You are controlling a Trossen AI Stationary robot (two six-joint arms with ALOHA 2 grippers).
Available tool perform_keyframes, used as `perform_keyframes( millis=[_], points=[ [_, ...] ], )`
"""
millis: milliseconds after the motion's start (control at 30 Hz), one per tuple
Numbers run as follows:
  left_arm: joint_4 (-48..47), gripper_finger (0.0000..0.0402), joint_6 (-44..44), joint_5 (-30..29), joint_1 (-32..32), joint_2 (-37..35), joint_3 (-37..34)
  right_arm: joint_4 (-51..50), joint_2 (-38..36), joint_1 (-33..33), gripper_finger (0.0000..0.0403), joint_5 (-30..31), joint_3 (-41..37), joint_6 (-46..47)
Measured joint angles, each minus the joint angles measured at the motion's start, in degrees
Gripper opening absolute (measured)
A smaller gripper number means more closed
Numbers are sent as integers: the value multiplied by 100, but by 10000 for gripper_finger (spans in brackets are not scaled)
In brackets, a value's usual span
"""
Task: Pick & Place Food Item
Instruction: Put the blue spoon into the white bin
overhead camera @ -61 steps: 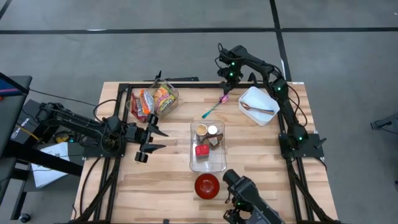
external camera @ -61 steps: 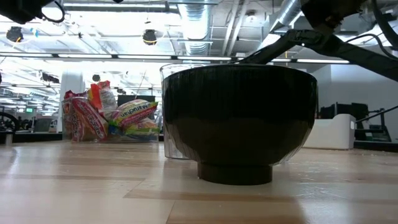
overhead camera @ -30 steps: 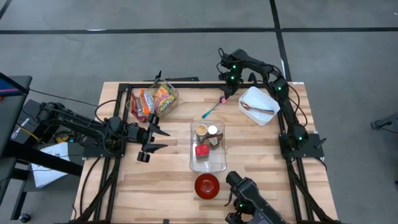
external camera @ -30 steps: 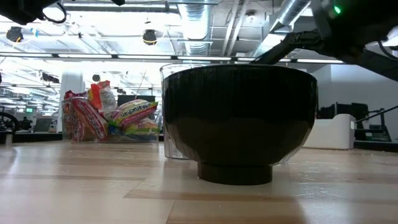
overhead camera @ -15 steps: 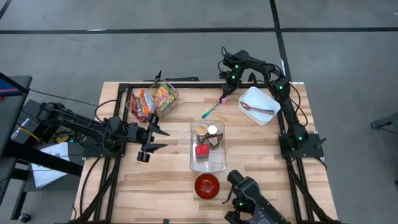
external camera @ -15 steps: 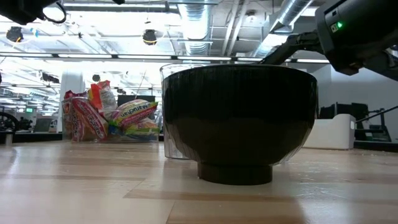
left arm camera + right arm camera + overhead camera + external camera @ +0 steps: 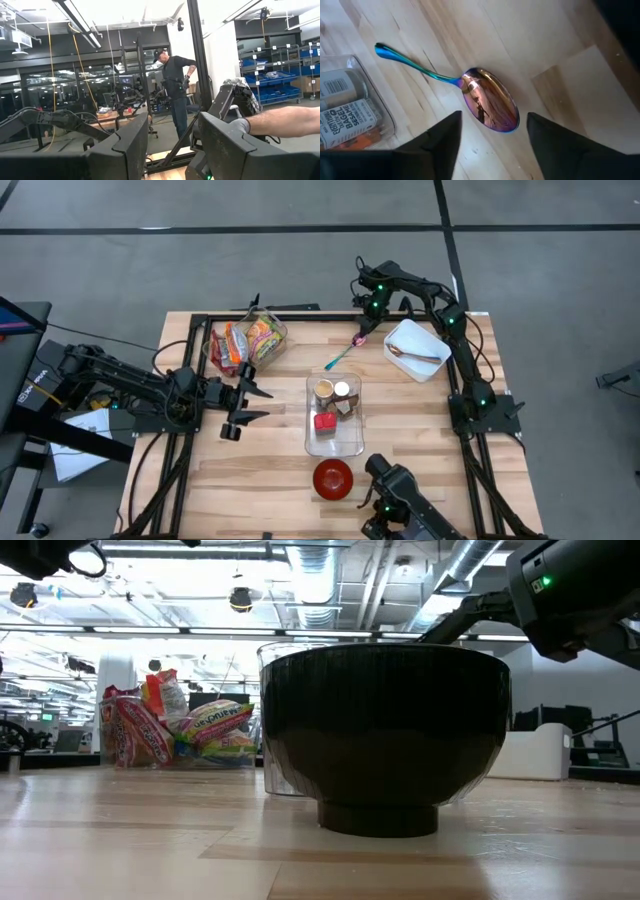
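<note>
Food shows in two places: bright snack packets (image 7: 247,340) at the far left, and small jars and packs in a clear tray (image 7: 334,416) at the table's middle. An iridescent spoon (image 7: 490,106) lies flat on the wood at the far side. My right gripper (image 7: 492,135) hangs over the spoon's bowl end (image 7: 358,339), open, one finger to either side and apart from it. My left gripper (image 7: 250,393) waits open above the table's left side, holding nothing.
A dark bowl (image 7: 333,478) stands near the front edge and fills the low view (image 7: 385,735). A white dish (image 7: 416,350) with a utensil sits at the far right. Beyond the table, the left wrist view shows a standing person (image 7: 175,95) and a forearm (image 7: 280,122).
My right arm's wrist has tipped a little further down over the spoon, staying at the same spot. The spoon, the tray and the packets lie where they were.
</note>
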Motion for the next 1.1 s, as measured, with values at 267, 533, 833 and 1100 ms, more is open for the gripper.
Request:
perform_keyframes(
  millis=[267,533,833,1100],
  points=[
    [-2,167,-21,1,0,0,0,22,-2,7,96,0,-125,-82],
    [-2,167,-22,1,0,0,0,1,-11,2,12,-99,-301,-422],
    [-2,167,-22,2,0,0,0,3,-21,4,4,-75,-303,-505],
    [-2,167,-22,2,0,0,0,76,-656,31,0,-213,-307,-589]
  ],
)
